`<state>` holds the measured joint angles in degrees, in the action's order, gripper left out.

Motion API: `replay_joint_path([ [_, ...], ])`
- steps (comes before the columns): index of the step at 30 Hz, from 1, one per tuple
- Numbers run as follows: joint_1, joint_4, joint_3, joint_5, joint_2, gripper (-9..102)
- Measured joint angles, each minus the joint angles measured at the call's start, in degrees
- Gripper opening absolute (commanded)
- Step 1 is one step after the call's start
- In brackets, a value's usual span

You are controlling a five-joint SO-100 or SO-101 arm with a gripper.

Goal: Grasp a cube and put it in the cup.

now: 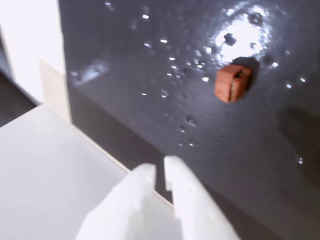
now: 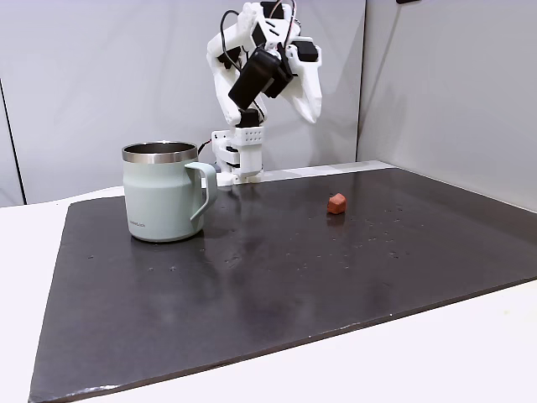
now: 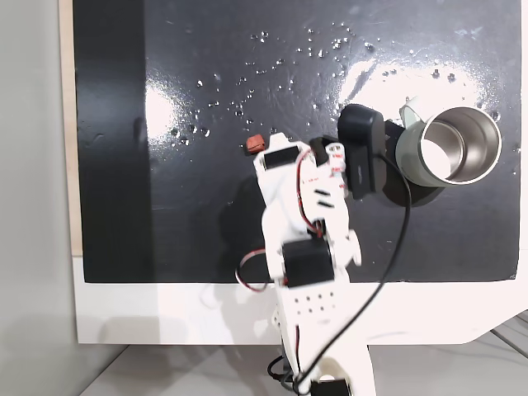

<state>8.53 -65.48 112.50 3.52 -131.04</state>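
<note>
Cube point(image 2: 336, 203): small reddish-brown block, lying on the dark mat point(image 2: 277, 277) in a fixed view, to the right of the cup and well apart from it; in the wrist view the cube point(image 1: 232, 82) sits upper right on the glossy mat, untouched. Cup point(image 2: 162, 201): pale green mug, steel rim, handle turned toward the right in that fixed view, upright on the mat; seen from above in a fixed view, cup point(image 3: 450, 148) shows a bare steel inside. Gripper point(image 1: 160, 176): white fingers nearly together with only a thin gap, holding nothing; raised well above the mat on the white arm point(image 2: 264, 67). Desk point(image 2: 470, 353): white, carrying the mat.
</note>
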Motion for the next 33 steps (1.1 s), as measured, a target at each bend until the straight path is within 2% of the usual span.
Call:
replay_joint_path([
  [10, 5.19, -12.92, -16.7, -6.06, 22.59, 0],
  [19, 9.05, -19.78, -26.98, -14.24, 35.42, 0],
  [30, 8.88, -22.32, -32.08, -16.26, 43.51, 0],
  [33, 8.61, -23.03, -32.61, -15.82, 43.86, 8],
])
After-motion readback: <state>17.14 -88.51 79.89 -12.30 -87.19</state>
